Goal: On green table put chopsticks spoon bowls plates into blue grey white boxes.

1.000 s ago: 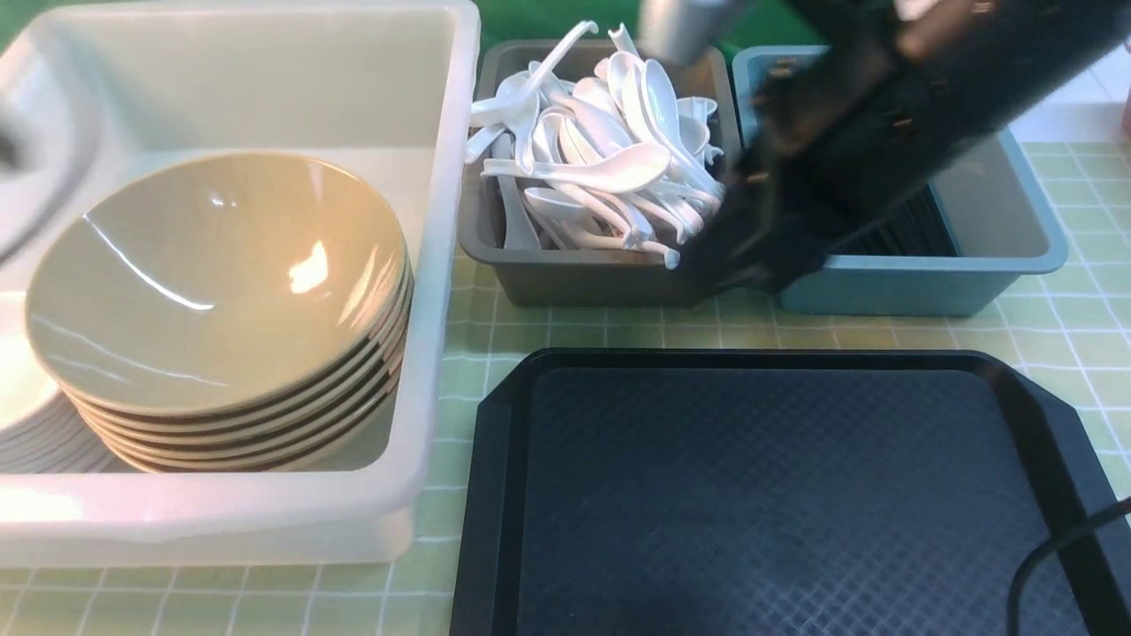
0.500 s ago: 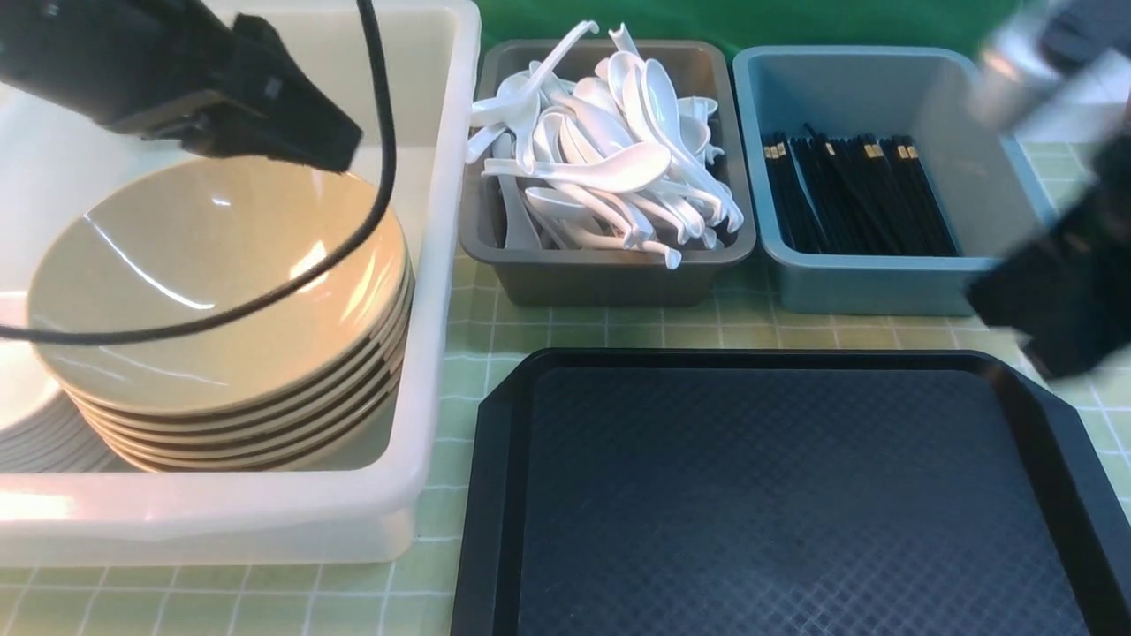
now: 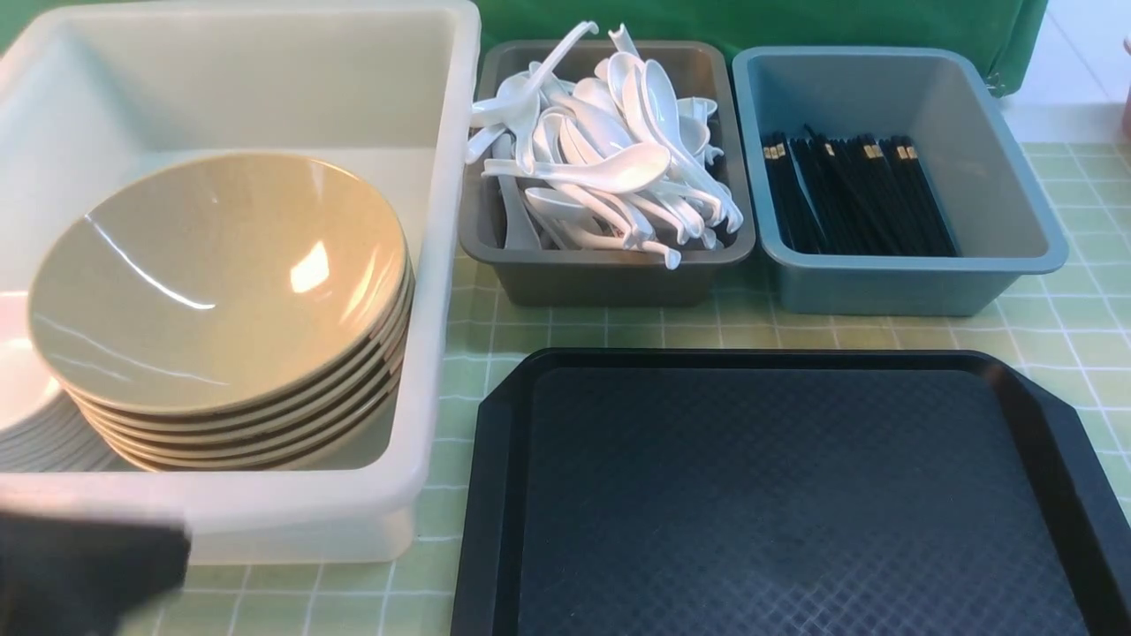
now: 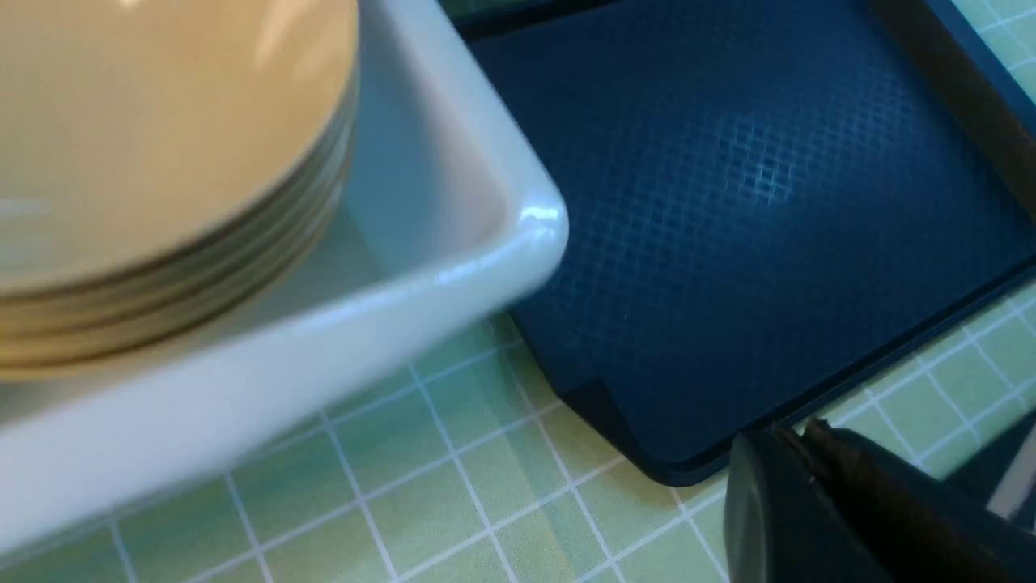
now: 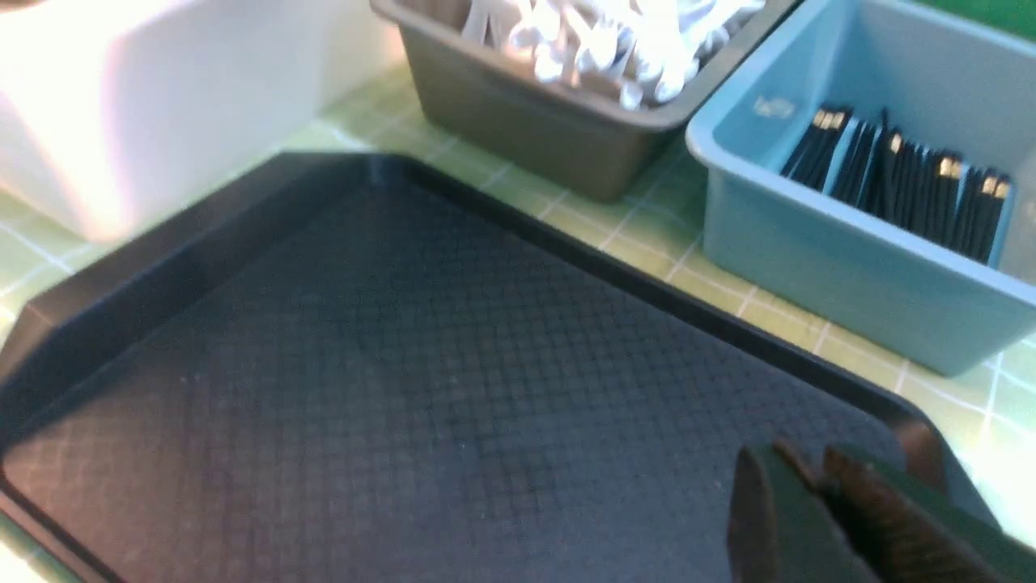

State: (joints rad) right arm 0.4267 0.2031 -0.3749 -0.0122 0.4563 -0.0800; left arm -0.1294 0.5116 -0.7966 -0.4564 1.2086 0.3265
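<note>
While the front view shows tan bowls in the white box, spoons in the grey box, chopsticks in the blue box, only wrist views show both claws: left gripper closed empty beside the tray corner, right gripper nearly closed, empty, over the tray's bare floor.

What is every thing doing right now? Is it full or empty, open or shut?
white box: holds stacked bowls and plates
tan bowls: stacked, tilted, inside the white box
white plates: stacked under the bowls' left edge
grey box: heaped with white spoons
blue box: holds black chopsticks lying flat
black tray: empty
left gripper: shut, holding nothing
right gripper: shut, holding nothing
</note>
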